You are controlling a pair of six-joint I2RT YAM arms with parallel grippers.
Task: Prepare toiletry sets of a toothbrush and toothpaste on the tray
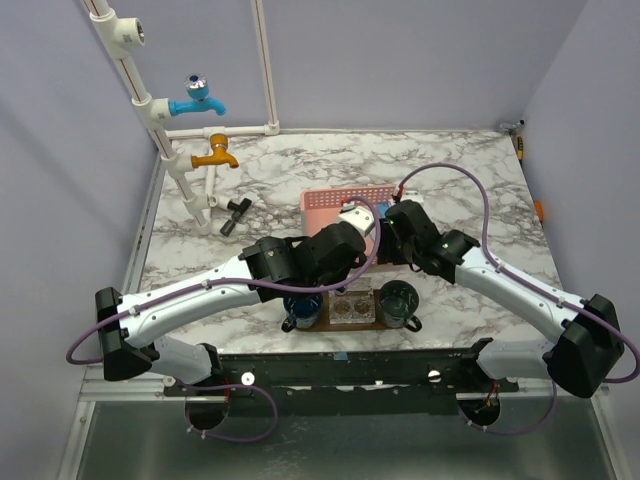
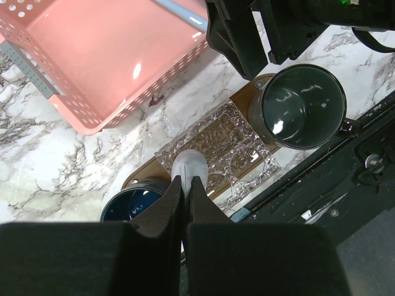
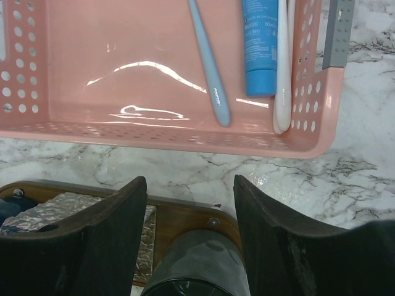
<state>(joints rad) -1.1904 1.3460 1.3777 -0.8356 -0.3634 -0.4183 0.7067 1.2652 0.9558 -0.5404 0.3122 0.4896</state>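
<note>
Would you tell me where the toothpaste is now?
Right wrist view, right side: toothpaste lies in the pink basket, between the blue toothbrush and white toothbrush.

Tray (image 2: 145, 172): crowded by blue cup (image 2: 133, 206), glass dish (image 2: 228, 142), dark mug (image 2: 302, 105).
Marble strip (image 3: 185, 166) before pink basket (image 3: 123, 132): passable.
Basket's left half: open.

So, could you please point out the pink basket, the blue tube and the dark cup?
pink basket (image 3: 92, 68), right wrist view, on its bare floor.
blue tube (image 3: 259, 37), right wrist view, on its printed body.
dark cup (image 2: 302, 108), left wrist view, on its bare inside.
</note>
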